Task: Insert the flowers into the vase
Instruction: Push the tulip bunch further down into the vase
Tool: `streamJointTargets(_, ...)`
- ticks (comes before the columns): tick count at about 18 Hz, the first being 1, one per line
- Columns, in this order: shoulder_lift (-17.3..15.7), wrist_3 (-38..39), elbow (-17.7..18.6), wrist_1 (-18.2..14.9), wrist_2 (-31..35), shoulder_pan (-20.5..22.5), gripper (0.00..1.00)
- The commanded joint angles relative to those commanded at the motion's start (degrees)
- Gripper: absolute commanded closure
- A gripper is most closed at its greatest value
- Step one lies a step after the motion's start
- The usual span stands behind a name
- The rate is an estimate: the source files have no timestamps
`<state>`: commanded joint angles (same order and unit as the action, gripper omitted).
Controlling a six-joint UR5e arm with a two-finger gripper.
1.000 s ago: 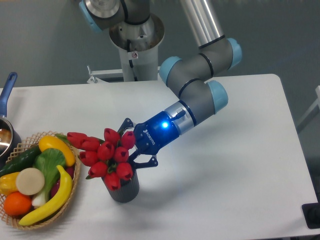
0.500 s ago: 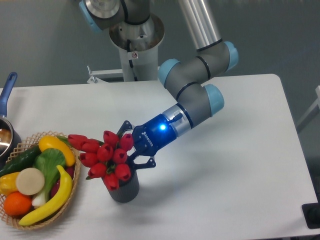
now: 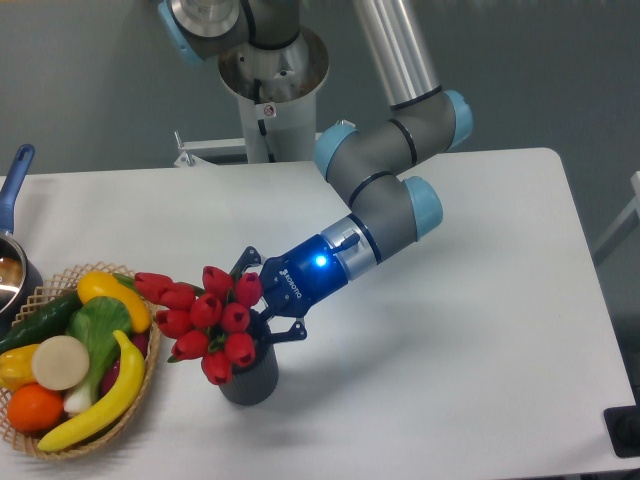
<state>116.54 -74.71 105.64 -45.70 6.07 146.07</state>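
Note:
The flowers (image 3: pixel 213 314), a bunch of red tulip buds, lean to the left over the mouth of the vase (image 3: pixel 251 380). Their stems are hidden behind the buds, so I cannot see how deep they reach. The vase is a short dark grey cylinder standing on the white table, with its mouth mostly covered by the buds. My gripper (image 3: pixel 254 298) comes in from the right, tilted down to the left, and is partly closed around the bunch just above the vase's rim. Its fingertips are hidden among the buds.
A wicker basket (image 3: pixel 152 352) with a banana, an orange and vegetables stands just left of the vase, nearly touching the leftmost buds. A blue-handled pot (image 3: pixel 14 188) sits at the left edge. The robot's base (image 3: pixel 270 75) rises at the back.
The gripper and the bunch have shifted slightly left and downward, bringing the buds lower over the vase. The arm's elbow has swung a little to the left.

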Motion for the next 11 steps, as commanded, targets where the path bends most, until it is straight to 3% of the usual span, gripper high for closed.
streamJointTargets(3,-0.1,0.0,0.3,0.0,0.1,0.1,0.50)
streamJointTargets(5,-0.2,0.0,0.4,0.0,0.1,0.1,0.35)
streamJointTargets(11,-0.4,0.0,0.9,0.0,0.2,0.4,0.24)
